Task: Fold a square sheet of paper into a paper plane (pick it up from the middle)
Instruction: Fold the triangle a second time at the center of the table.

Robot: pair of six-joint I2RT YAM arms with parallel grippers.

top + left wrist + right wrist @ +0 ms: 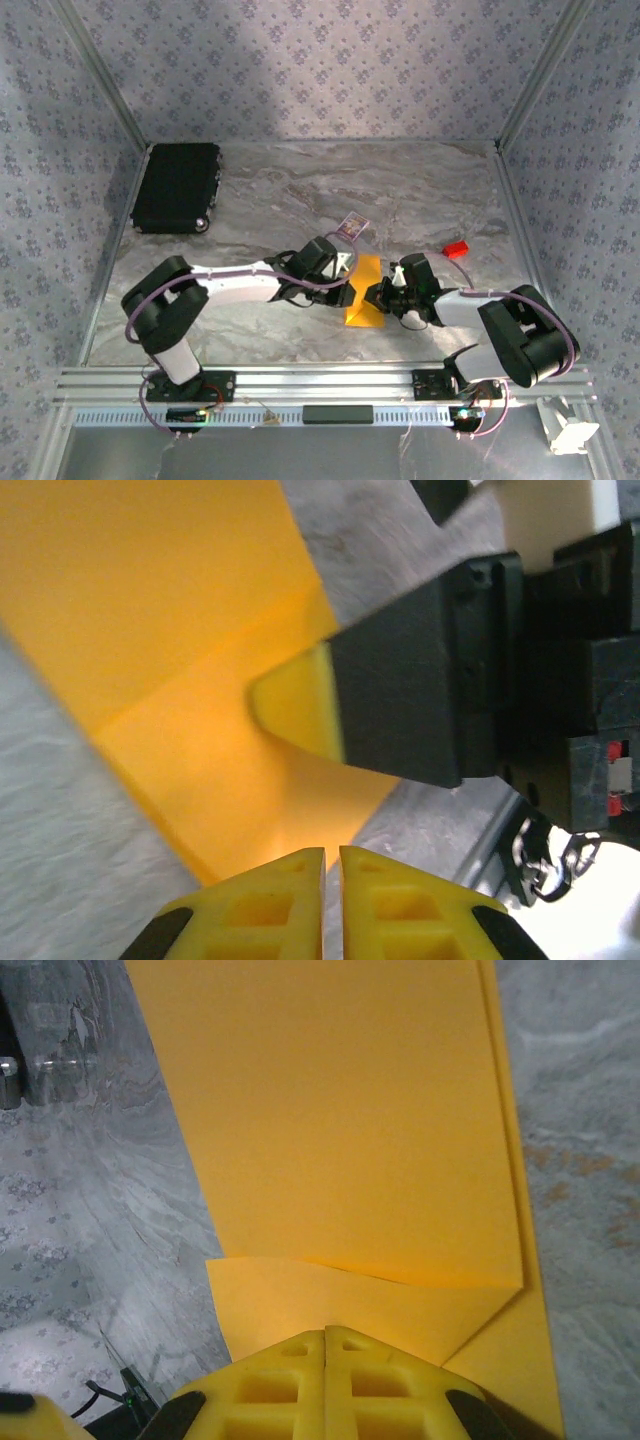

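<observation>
— Where is the square sheet of paper [364, 290]?
— Partly folded, lying on the marble table [300, 190] between both grippers.
— And the jaws?
— Right gripper [325, 1338]: closed, tip resting on the paper. Left gripper [332, 858]: open a little.
— Any containers?
— A black case [178, 187], back left, lid shut.

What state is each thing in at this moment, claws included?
paper: partly folded into a narrow layered strip, lying flat on the table
left claw: slightly open, over the paper's edge
right claw: shut, tips at the paper
black case: closed, lying flat
card: lying flat, apart from the paper
red block: resting on the table, untouched
</observation>
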